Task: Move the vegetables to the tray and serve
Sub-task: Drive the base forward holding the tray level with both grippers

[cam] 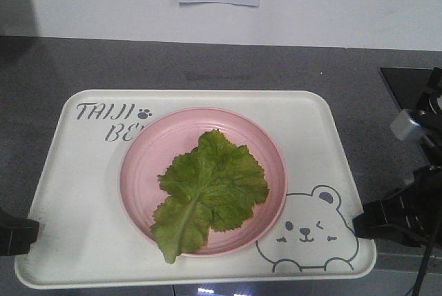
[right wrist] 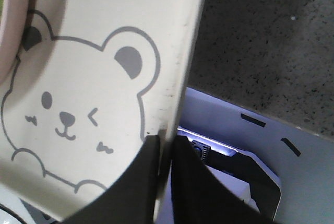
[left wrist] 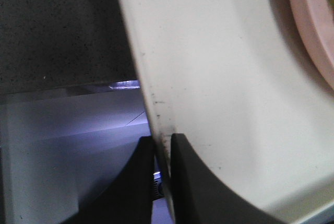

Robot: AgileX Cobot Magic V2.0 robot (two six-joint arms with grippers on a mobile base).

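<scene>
Left gripper (left wrist: pixel 163 143), right gripper (right wrist: pixel 166 141): clamped on tray (cam: pixel 83 192) near side rims; lettuce leaf (cam: pixel 210 185) midway between, on pink plate (cam: pixel 148 144).

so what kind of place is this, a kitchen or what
Likely a kitchen-style counter, perhaps a test setup: a dark speckled countertop against a plain white wall, and a cartoon-bear tray carrying a pink plate with a lettuce leaf.
</scene>
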